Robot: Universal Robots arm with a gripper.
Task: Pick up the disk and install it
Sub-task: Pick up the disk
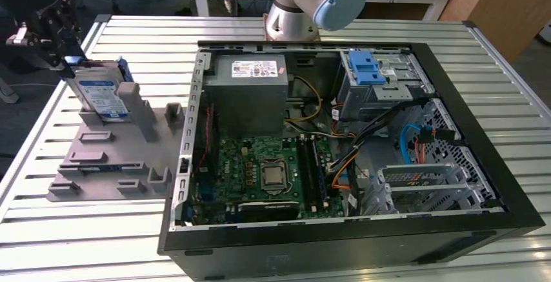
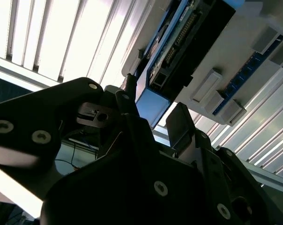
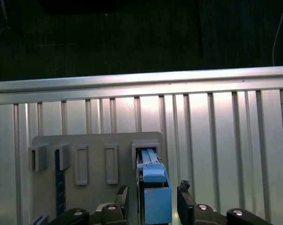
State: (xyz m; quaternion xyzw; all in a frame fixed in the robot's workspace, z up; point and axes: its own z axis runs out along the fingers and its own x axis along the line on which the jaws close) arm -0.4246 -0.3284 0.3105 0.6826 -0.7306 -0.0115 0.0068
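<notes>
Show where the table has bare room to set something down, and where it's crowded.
Bare slatted table lies at the exterior view's lower left, in front of the grey fixture and beside the computer case. Crowded: the fixture's far end, where the gripper straddles the upright disk, and the case's interior.

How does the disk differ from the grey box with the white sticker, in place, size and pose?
The disk stands on edge in a grey holder; the box sits inside the open case.
The disk is thin and small; the box is bulky and clearly larger.
The disk has blue side rails; the box shows none.
Shared: both are greyish metal with a label.
</notes>
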